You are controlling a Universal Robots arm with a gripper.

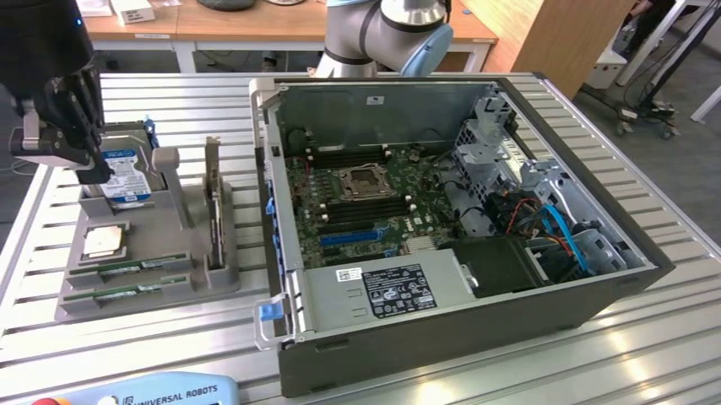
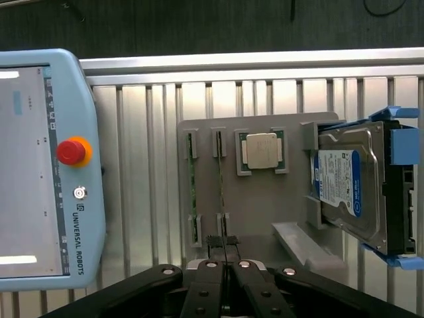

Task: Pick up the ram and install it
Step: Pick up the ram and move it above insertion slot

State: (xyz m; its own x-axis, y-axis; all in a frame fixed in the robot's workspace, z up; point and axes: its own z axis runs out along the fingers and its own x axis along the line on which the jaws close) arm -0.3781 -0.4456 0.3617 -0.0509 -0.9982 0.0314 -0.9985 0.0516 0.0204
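Observation:
Two ram sticks, thin green boards on edge, sit in slots of the grey holder (image 1: 169, 283): one ram stick (image 1: 127, 270) (image 2: 220, 182) and a second (image 1: 124, 292) (image 2: 191, 192) beside it. My gripper (image 1: 96, 173) (image 2: 225, 246) hangs above the holder, over its hard-drive end in the exterior view. Its fingers are shut together with nothing between them. In the wrist view the fingertips line up with the end of the nearer ram stick, apart from it.
A blue-labelled hard drive (image 1: 124, 173) (image 2: 344, 189) and a square silver processor (image 1: 104, 240) (image 2: 260, 151) share the holder. The open computer case (image 1: 563, 321) with its motherboard (image 1: 363, 194) stands to the exterior view's right. A teach pendant (image 1: 147, 392) (image 2: 40, 165) lies near the table's front edge.

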